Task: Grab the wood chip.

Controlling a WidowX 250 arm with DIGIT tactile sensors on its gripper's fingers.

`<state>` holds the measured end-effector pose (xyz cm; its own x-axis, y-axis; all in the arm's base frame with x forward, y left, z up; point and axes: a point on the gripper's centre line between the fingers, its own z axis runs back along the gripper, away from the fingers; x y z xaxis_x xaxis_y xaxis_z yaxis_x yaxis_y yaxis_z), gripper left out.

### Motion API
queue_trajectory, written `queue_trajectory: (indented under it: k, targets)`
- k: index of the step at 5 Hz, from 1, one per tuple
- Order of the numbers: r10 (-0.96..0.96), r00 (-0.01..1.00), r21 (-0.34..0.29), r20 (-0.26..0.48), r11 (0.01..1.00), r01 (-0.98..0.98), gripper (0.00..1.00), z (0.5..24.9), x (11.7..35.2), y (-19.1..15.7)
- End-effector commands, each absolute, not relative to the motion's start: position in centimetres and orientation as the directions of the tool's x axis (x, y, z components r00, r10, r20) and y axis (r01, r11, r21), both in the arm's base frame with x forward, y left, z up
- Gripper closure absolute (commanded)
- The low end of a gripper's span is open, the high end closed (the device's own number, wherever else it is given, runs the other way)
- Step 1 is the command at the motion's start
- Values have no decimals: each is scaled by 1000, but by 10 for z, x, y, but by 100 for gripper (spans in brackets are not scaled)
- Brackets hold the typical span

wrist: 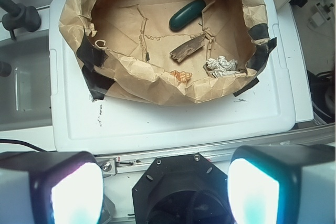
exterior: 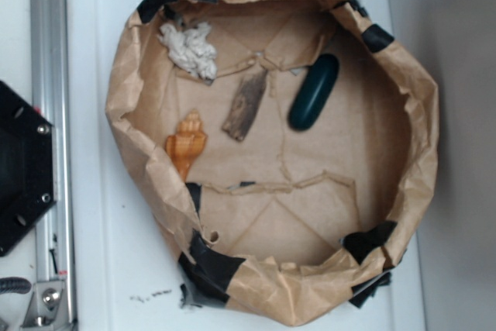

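Wrist view shows the gripper [wrist: 165, 187] high above the table, its two fingers [wrist: 63, 187] spread wide apart and holding nothing. So the task seems at its very beginning: the approach is not yet made.

The wood chip [exterior: 246, 106] lies flat on the floor of the paper bag [exterior: 415, 153], between the orange shell [exterior: 186, 145] and the dark green oblong [exterior: 314, 92], apart from both. A crumpled white wad [exterior: 190, 46] sits further off, near the rim.

Next, I think, the gripper must travel forward over the bag wall, descend inside, and turn its fingers across the narrow width of the chip.

The bag stands on a white plastic surface [exterior: 124, 269], with a metal rail [exterior: 48, 75] beside it.
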<state>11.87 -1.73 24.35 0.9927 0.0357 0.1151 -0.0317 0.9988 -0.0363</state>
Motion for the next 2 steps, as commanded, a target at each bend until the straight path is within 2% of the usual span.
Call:
queue_trajectory:
  k: [1, 2]
  targets:
    - [36, 993, -36, 115, 999, -32, 0, 243, 119, -17]
    - [287, 947, -110, 141, 956, -273, 0, 199, 151, 16]
